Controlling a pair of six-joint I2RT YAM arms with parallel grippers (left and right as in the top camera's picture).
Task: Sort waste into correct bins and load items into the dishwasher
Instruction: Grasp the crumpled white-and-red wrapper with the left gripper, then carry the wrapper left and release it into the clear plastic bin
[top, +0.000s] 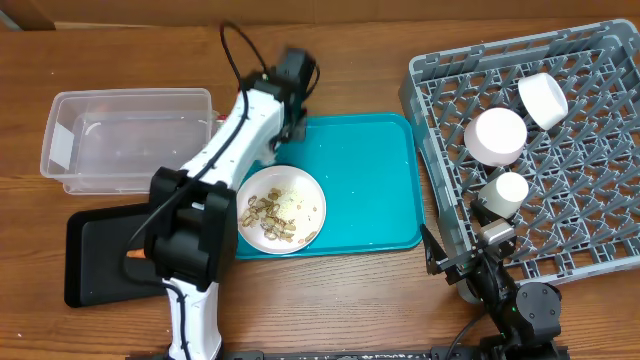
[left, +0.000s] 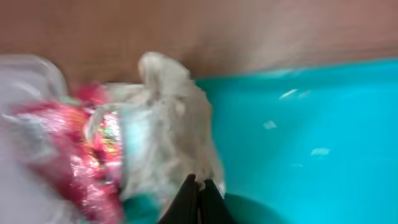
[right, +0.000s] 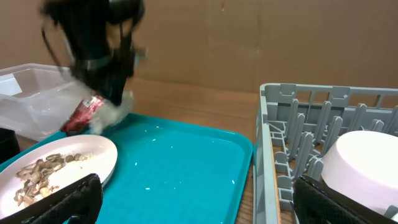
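Note:
My left gripper (left: 200, 194) is shut on the crumpled white tissue (left: 166, 118). The red-and-white wrapper (left: 87, 155) hangs bunched with the tissue; the view is blurred. From overhead this gripper (top: 284, 128) is over the teal tray's far left corner, next to the clear tub (top: 130, 140). The right wrist view shows the bundle (right: 93, 112) lifted off the tray. A white plate (top: 306, 205) holds beige shell scraps (top: 265, 212). An orange piece (top: 135, 255) lies on the black tray (top: 100, 250). My right gripper (right: 199, 199) is open and empty beside the grey dish rack (top: 580, 240).
The teal tray (top: 370, 180) lies in the middle. The rack holds two white bowls (top: 497, 135) (top: 543, 98) and a small white cup (top: 505, 192). My left arm (top: 215, 180) crosses the plate's left side and the black tray.

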